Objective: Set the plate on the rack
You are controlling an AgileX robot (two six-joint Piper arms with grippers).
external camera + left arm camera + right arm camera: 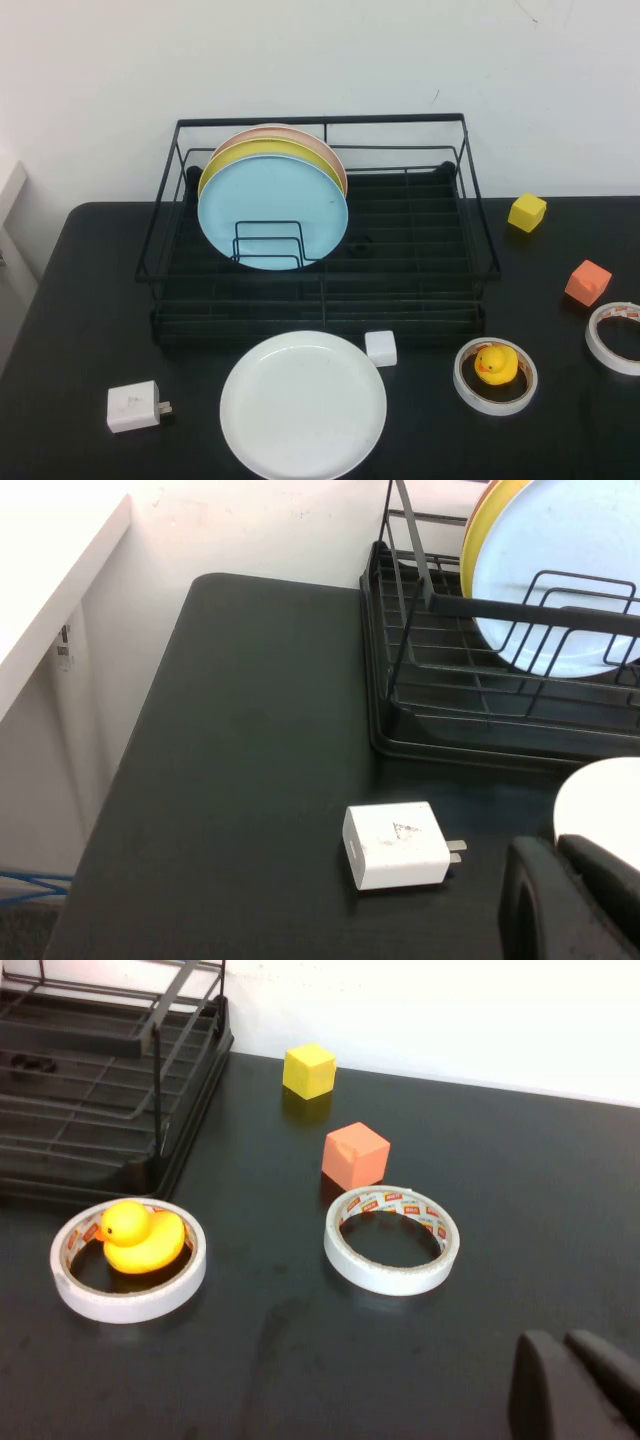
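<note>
The white plate [303,405] lies flat on the black table, just in front of the rack; its edge also shows in the left wrist view [605,800]. The black wire rack [320,121] stands at the back centre and holds a light blue plate [273,205], a yellow one and a pinkish one upright. My left gripper [555,848] is shut and empty, well above the table just left of the white plate. My right gripper [562,1342] is shut and empty, over the table's right side. Neither gripper shows in the high view.
A white charger plug [134,406] lies left of the plate and a small white cube [380,347] by its far right edge. A tape roll with a yellow duck [494,365], a second tape roll [615,337], an orange cube [588,282] and a yellow cube [527,212] lie on the right.
</note>
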